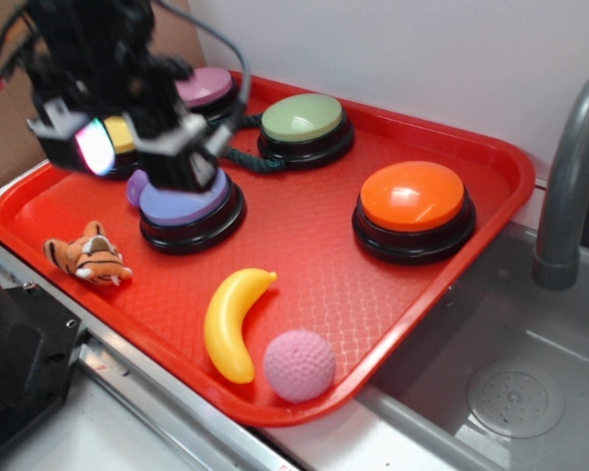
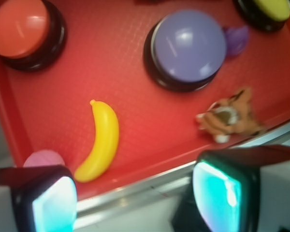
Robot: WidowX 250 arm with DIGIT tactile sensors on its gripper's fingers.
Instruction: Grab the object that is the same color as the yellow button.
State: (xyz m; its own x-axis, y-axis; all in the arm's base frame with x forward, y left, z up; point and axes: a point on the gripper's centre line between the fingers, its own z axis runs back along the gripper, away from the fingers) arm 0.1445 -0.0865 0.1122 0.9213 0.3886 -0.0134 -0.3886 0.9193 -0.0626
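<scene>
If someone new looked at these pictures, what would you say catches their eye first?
Probably the bright red tray filling the scene, with large domed buttons on it: an orange button at the right and a purple button under the gripper. Next, the yellow banana lies near the front edge beside the pink ball, with the small tiger toy to the left.

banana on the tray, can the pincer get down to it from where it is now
Probably yes. The banana lies flat on the red tray with nothing on top of it; only the pink ball sits close by its lower end. The pincer is open, hovering above the purple button, so it must move over.
</scene>
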